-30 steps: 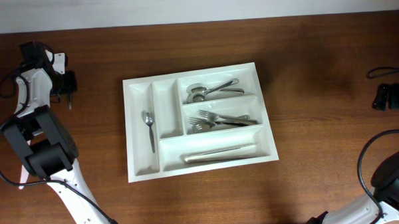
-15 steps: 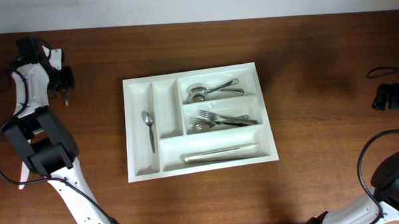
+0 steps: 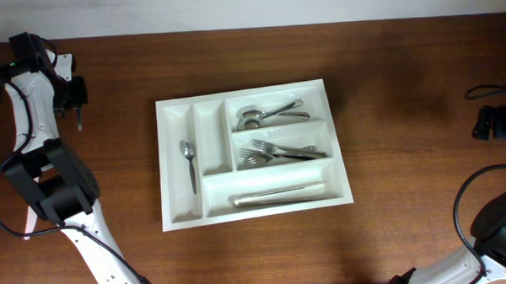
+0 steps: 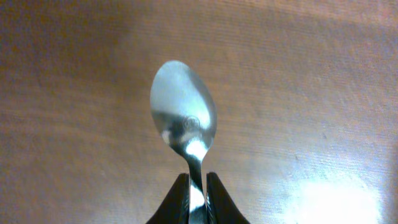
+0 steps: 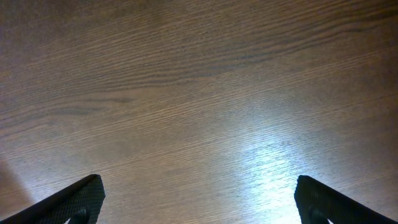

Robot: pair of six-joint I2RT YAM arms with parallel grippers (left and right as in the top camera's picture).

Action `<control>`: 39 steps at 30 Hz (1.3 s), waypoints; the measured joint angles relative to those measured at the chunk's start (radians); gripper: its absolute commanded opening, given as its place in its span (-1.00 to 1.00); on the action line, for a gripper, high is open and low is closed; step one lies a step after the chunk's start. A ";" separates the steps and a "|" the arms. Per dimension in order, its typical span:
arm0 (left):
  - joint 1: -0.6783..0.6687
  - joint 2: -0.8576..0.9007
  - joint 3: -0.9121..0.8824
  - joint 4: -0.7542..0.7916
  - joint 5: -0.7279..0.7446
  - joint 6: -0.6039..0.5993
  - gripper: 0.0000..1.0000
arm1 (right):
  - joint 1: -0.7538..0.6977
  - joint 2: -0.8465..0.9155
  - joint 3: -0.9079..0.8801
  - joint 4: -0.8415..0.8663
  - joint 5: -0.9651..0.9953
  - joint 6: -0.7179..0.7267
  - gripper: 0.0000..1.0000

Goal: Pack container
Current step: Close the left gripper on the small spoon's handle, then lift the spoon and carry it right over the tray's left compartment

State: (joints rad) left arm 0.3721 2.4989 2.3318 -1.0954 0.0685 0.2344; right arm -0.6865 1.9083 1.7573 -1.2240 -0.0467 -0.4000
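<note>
The tray (image 3: 342,186) sits flat near the middle of the table (image 3: 402,69), well apart from both arms. It reads as light, rigid moulded plastic with a smooth base, so expect it to skid rather than flex if you bump a wall. Should you need to steady it, take the outer rim, not the thin dividers. Its left narrow slot holds one small spoon (image 3: 189,161) and the narrow slot beside it is bare. The three wide slots hold larger spoons (image 3: 265,115), forks (image 3: 283,151) and, nearest the front, long flat pieces (image 3: 276,194) that are probably knives; the overhead view is too small to be sure. Your left gripper (image 4: 196,186) is at the far left rear of the table, clamped on the neck of a spoon (image 4: 183,106) just below the bowl, with the bowl pointing away from the fingers. This spoon is hard, thin, polished steel, light but slick, and a pinch this narrow lets it pivot. How much handle lies behind the fingers is out of view. Carry it level and lower it lengthwise into a slot rather than dropping it. Your right gripper (image 5: 199,186) hangs over bare wood at the right edge, jaws spread wide and empty.
</note>
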 measured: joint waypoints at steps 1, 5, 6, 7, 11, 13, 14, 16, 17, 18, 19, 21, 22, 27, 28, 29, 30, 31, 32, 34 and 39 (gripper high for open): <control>-0.002 0.000 0.011 -0.028 0.003 -0.006 -0.96 | 0.000 0.000 0.000 0.000 0.000 0.000 0.98; -0.012 0.000 0.071 -0.152 0.012 -0.035 -0.96 | 0.000 0.000 0.000 0.000 0.000 0.000 0.97; -0.017 0.000 0.089 -0.181 0.017 -0.039 -0.96 | 0.000 0.000 0.000 0.000 0.000 0.000 0.97; -0.021 0.000 0.107 -0.213 0.025 -0.043 -0.96 | 0.000 0.000 0.000 0.000 0.000 0.000 0.97; -0.047 0.000 0.197 -0.350 0.047 -0.056 -0.96 | 0.000 0.000 0.000 0.000 0.000 0.000 0.97; -0.061 0.000 0.237 -0.410 0.053 -0.064 -0.96 | 0.000 0.000 0.000 0.000 0.000 0.000 0.97; -0.070 0.000 0.256 -0.441 0.055 -0.072 -0.96 | 0.000 0.000 0.000 0.000 0.000 0.000 0.98; -0.086 0.000 0.285 -0.487 0.057 -0.083 -0.96 | 0.000 0.000 0.000 0.000 0.000 0.000 0.97; -0.094 0.000 0.297 -0.505 0.058 -0.087 -0.96 | 0.000 0.000 0.000 0.000 0.000 0.000 0.97; -0.103 0.000 0.308 -0.521 0.058 -0.091 -0.95 | 0.000 0.000 0.000 0.000 0.000 0.001 0.97; -0.111 0.000 0.319 -0.534 0.060 -0.095 -0.96 | 0.000 0.000 0.000 0.000 0.000 0.000 0.97; -0.127 0.000 0.332 -0.562 0.060 -0.101 -0.96 | 0.000 0.000 0.000 0.000 0.000 0.000 0.97; -0.135 0.000 0.336 -0.575 0.060 -0.102 -0.96 | 0.000 0.000 0.000 0.000 0.000 0.000 0.97; -0.168 0.000 0.338 -0.589 0.079 -0.124 -0.96 | 0.000 0.000 0.000 0.000 0.000 0.000 0.97; -0.172 0.000 0.339 -0.589 0.087 -0.125 -0.96 | 0.000 0.000 0.000 0.000 0.000 0.001 0.97; -0.177 0.000 0.339 -0.589 0.100 -0.127 -0.96 | 0.000 0.000 0.000 0.000 0.000 0.000 0.97; -0.180 0.000 0.339 -0.589 0.111 -0.127 -0.96 | 0.000 0.000 0.000 0.000 0.000 0.000 0.97; -0.181 -0.001 0.339 -0.589 0.122 -0.130 -0.96 | 0.000 0.000 0.000 0.000 0.000 0.000 0.97; -0.182 -0.003 0.339 -0.589 0.132 -0.135 -0.96 | 0.000 0.000 0.000 0.000 0.000 0.000 0.97; -0.183 -0.011 0.339 -0.589 0.146 -0.147 -0.95 | 0.000 0.000 0.000 0.000 0.000 0.000 0.97; -0.182 -0.091 0.317 -0.588 0.172 -0.170 -0.95 | 0.000 0.000 0.000 0.000 0.000 0.000 0.97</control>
State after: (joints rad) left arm 0.1898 2.4081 2.6484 -1.6836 0.2405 0.0643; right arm -0.6865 1.9087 1.7573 -1.2240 -0.0467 -0.3996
